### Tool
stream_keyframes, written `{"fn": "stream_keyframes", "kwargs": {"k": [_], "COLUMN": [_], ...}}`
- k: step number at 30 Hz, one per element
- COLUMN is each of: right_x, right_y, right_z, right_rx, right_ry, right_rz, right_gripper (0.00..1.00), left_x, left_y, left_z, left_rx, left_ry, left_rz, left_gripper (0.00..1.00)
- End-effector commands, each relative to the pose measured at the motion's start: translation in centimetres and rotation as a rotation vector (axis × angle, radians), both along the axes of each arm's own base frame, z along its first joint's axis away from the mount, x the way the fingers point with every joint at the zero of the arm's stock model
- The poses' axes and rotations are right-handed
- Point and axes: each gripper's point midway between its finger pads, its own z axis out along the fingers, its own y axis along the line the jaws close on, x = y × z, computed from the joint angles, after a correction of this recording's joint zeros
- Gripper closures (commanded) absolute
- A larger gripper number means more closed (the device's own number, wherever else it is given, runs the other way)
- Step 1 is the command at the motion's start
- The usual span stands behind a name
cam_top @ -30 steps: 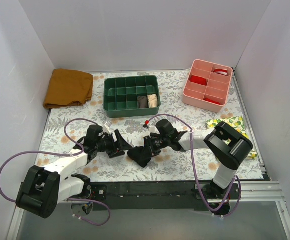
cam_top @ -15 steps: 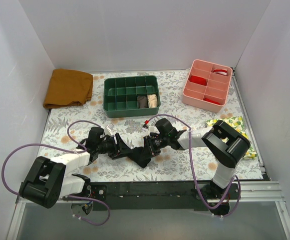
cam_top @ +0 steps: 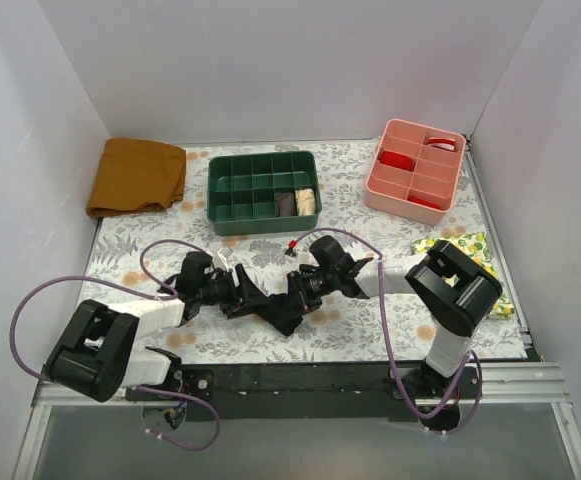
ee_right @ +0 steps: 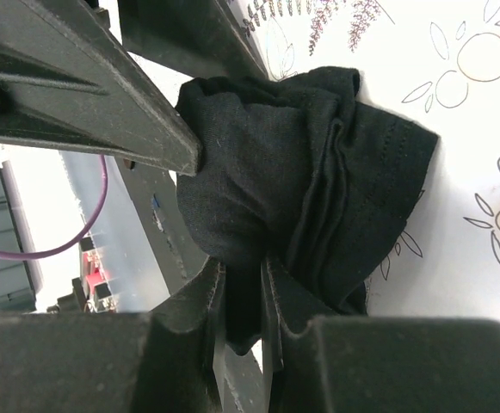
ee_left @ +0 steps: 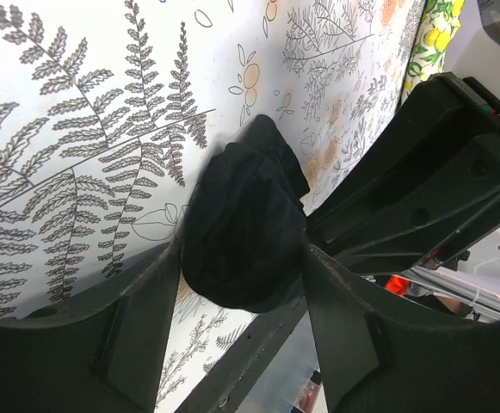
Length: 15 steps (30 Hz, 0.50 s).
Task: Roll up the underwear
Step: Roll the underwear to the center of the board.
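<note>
Currently the right gripper (ee_right: 241, 277) is clenched narrow on a fold of the underwear (ee_right: 275, 172), with black fabric pinched between its fingers. Left gripper (ee_left: 241, 258) straddles the same bundle, a finger to each side, not yet closed on it. Underwear lies bunched on the floral table cover (cam_top: 350, 335), near the front edge, between the two arms. Farther back: green tray (cam_top: 260, 228), pink tray (cam_top: 400, 212). Mustard cloth (cam_top: 135, 175) far left — lemon-print cloth (cam_top: 460, 243) at right.
</note>
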Motion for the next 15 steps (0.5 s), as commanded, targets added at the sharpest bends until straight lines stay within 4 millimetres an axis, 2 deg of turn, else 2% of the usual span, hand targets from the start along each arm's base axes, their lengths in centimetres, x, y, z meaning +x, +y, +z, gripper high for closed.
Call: {"fn": "stream_keyframes", "kwargs": {"k": [1,6,8,10,13,15], "right_x": [-1.3,-1.2,-1.2,-1.4,-1.6,-1.6], "right_y": [-3.9,-3.7,-3.7,-3.6,-3.5,-3.5], "right_z": [-5.0,-4.9,-5.0,-4.9,-5.1,-5.1], "right_rx": [-0.261,-0.265,-0.273,-0.273,-0.283,-0.29], "right_ry": [0.024,0.007,0.0,-0.012,-0.024,-0.034], "right_rz": [-0.032,-0.028,-0.025,-0.019,-0.011,-0.007], "right_gripper": [0.99,0.99,0.99,0.99,0.99,0.99], "left_x": [0.8,0.7,0.6,0.6,0.4,0.2], "left_y": [-0.8,-1.1,-1.4,-1.2,-1.6,-1.9], "left_z": [0.9,0.0,-0.3,-1.1,-1.5,-1.6], "left_rx": [-0.019,0.023,0.05,0.094,0.126,0.144], "left_ry": [-0.021,-0.008,-0.01,0.005,0.011,0.013], "left_rz": [-0.016,-0.018,-0.03,-0.016,-0.019,-0.032], "left_gripper": [0.42,0.48,0.64,0.74,0.86,0.9]}}
